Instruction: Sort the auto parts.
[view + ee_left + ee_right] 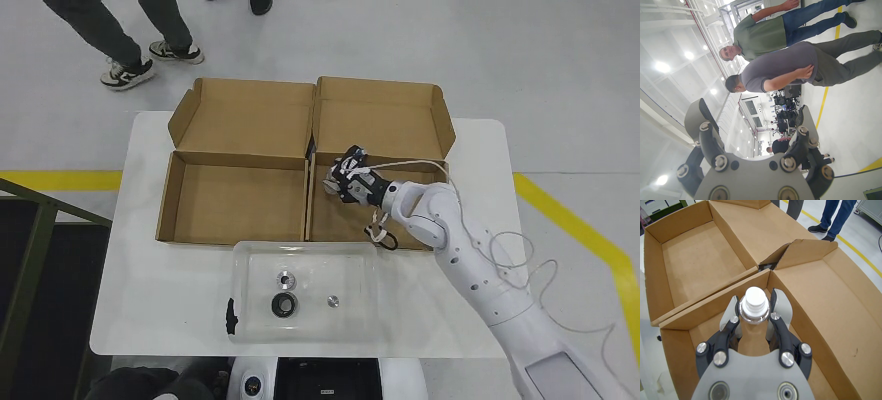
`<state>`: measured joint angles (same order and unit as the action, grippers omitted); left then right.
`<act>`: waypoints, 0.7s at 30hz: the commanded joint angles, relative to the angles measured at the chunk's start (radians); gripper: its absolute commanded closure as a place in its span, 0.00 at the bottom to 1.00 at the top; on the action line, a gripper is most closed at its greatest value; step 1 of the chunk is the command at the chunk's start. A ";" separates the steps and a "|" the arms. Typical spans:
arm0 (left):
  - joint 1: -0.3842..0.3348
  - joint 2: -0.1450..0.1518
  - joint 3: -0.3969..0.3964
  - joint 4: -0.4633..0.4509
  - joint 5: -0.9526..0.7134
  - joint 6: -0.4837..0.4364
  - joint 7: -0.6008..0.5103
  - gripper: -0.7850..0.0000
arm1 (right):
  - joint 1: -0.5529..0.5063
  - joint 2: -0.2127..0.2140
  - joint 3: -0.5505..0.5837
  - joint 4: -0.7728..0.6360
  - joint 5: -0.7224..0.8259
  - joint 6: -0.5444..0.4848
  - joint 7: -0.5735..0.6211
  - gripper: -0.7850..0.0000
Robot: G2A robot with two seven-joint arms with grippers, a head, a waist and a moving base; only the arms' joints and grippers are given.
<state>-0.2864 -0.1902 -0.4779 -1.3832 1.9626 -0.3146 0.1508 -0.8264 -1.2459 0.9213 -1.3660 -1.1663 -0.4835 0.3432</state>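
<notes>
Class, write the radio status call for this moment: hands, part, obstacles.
Right hand opening around white-and-metal part, over right box. Left hand open, empty. Three parts in tray. Nothing seen blocking the drop.

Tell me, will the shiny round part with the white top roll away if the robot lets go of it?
It could probably roll: the part looks round, with a shiny metal rim. That smooth metal may be slippery, though the right gripper holds it. It likely wouldn't go far, since the cardboard box has walls around it.
</notes>
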 commanded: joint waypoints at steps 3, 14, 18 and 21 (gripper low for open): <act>0.000 0.000 0.000 0.000 0.000 0.000 0.000 0.00 | 0.005 -0.004 -0.005 0.005 -0.003 -0.003 -0.003 0.00; 0.000 0.000 0.000 0.000 0.000 0.000 0.000 0.00 | -0.055 0.019 0.075 -0.178 -0.032 -0.058 -0.020 0.00; 0.000 0.000 0.000 0.000 0.000 0.000 0.000 0.00 | -0.106 0.036 0.126 -0.309 -0.044 -0.100 -0.004 0.00; 0.000 0.000 0.000 0.000 0.000 0.000 0.000 0.00 | -0.150 0.048 0.160 -0.404 -0.048 -0.132 0.018 0.00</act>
<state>-0.2864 -0.1902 -0.4779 -1.3832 1.9626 -0.3146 0.1508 -0.9634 -1.2017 1.0718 -1.7379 -1.2124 -0.6052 0.3531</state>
